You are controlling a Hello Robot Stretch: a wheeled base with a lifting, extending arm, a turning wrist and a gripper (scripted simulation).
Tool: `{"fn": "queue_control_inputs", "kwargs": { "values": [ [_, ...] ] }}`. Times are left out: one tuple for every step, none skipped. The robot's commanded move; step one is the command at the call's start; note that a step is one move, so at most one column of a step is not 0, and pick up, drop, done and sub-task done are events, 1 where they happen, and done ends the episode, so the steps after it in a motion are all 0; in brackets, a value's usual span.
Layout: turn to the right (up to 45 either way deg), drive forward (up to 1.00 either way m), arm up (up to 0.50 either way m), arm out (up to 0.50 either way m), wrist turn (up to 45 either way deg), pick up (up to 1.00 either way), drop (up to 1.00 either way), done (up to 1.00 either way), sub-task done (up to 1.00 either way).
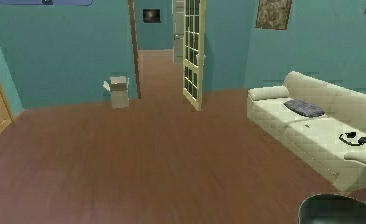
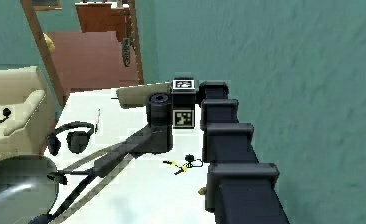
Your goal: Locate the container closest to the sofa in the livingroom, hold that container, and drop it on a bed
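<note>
Ahead, a boxy, perhaps cardboard container (image 1: pixel 118 91) stands on planks (image 1: pixel 141 155)

The forward view looks ahead and slightly down toward a doorway (image 1: pixel 159 50). The arm side view sits close above the arm (image 2: pixel 236 155). Both seemingly share the sofa (image 1: pixel 313 122).

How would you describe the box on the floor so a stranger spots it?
Find the doorway in the teal far wall, its glass-paned door swung open. Just left of it, on the wood floor by the wall, stands the box. It is the one pale thing on the floor, well left of the sofa.
</note>
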Motion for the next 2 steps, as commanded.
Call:
{"fn": "queue_control_inputs", "kwargs": {
  "values": [
    [0.0,0.00,0.00,0.00,-24.0,0.00,0.00,0.00,0.00],
    [0.0,0.00,0.00,-0.16,0.0,0.00,0.00,0.00,0.00]
  ]
}}
